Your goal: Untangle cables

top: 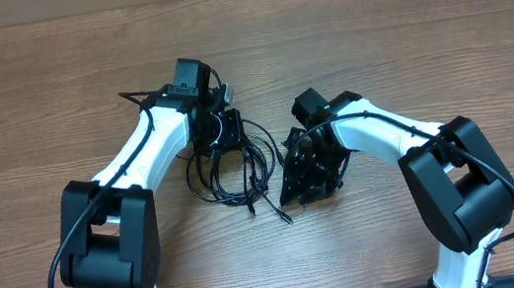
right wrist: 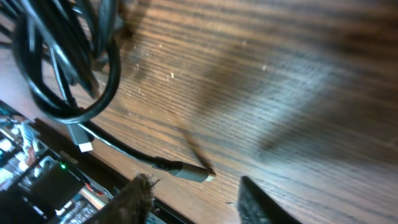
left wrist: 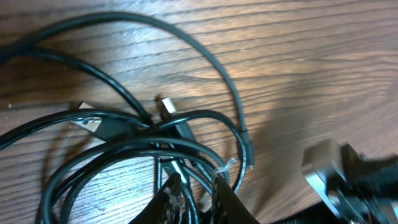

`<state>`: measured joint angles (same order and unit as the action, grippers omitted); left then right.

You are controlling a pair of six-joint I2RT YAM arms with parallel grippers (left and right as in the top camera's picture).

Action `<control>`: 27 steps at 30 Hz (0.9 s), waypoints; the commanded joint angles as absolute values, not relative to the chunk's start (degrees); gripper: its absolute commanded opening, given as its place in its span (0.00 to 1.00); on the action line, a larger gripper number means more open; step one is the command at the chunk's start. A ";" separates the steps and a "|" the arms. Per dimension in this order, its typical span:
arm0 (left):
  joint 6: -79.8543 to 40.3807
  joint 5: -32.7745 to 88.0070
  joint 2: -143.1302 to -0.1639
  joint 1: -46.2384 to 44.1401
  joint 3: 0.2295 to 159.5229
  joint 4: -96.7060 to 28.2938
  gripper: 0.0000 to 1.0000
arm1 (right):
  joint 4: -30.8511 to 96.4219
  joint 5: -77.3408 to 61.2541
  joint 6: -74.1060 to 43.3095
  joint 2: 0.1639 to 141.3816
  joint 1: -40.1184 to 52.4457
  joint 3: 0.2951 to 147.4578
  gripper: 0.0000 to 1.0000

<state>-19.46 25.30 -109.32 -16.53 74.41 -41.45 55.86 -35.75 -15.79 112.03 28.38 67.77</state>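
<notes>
1. The left gripper (left wrist: 194, 186) is one of two. Its two dark fingers (left wrist: 168, 200) stand with only a narrow slit between them. Black strands run into that slit, but I cannot tell whether they are pinched or merely lie there.
2. The cables (top: 235, 167) form one tangle of black loops on the wooden table (top: 420, 23). It lies right at the left jaws and spreads ahead of them. The loops overlap too much to count the separate cords.
3. The left wrist view shows several plugs inside the loops. A flat silver plug (left wrist: 87, 122) lies ahead and to the left of the fingertips, and a small plug (left wrist: 166, 106) lies straight ahead of them.
4. One loose end (top: 283, 212) trails out of the tangle, between the two grippers.
5. The right gripper (right wrist: 196, 199) has its two fingers partly open. Bare wood shows in the gap and they grip nothing.
6. The right wrist view shows two plugs. A light-tipped plug (right wrist: 189, 175) lies just ahead of the open gap. A white-tipped plug (right wrist: 83, 142) lies farther ahead and to the left, under one hanging loop.
</notes>
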 commanded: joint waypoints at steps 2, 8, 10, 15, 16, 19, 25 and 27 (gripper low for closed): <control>-21.47 26.20 -112.92 -16.86 75.05 -41.47 0.18 | 55.88 -35.90 -12.75 111.22 29.87 67.57 0.30; -21.23 28.67 -116.95 -16.91 75.05 -40.86 0.20 | 55.99 -35.66 -10.07 107.77 30.89 67.57 0.29; -21.23 29.04 -117.69 -16.91 75.05 -40.58 0.20 | 55.83 -35.42 -9.41 105.67 31.16 67.57 0.30; -21.43 29.23 -117.99 -16.91 75.05 -40.14 0.13 | 55.64 -28.21 -8.56 100.68 32.18 67.55 0.25; -21.50 29.21 -117.99 -16.91 75.05 -39.99 0.12 | 55.40 -26.55 -8.45 100.29 32.45 67.57 0.24; -22.55 27.92 -117.99 -16.91 75.05 -39.70 0.05 | 55.35 -23.55 -8.47 100.40 32.91 67.55 0.29; -29.95 24.64 -117.99 -16.62 75.05 -39.83 0.04 | 54.26 -24.25 -8.69 100.40 32.86 67.57 0.48; -31.97 25.21 -117.99 -15.92 75.07 -40.14 0.04 | 53.89 -24.62 -9.10 100.42 32.84 67.57 0.37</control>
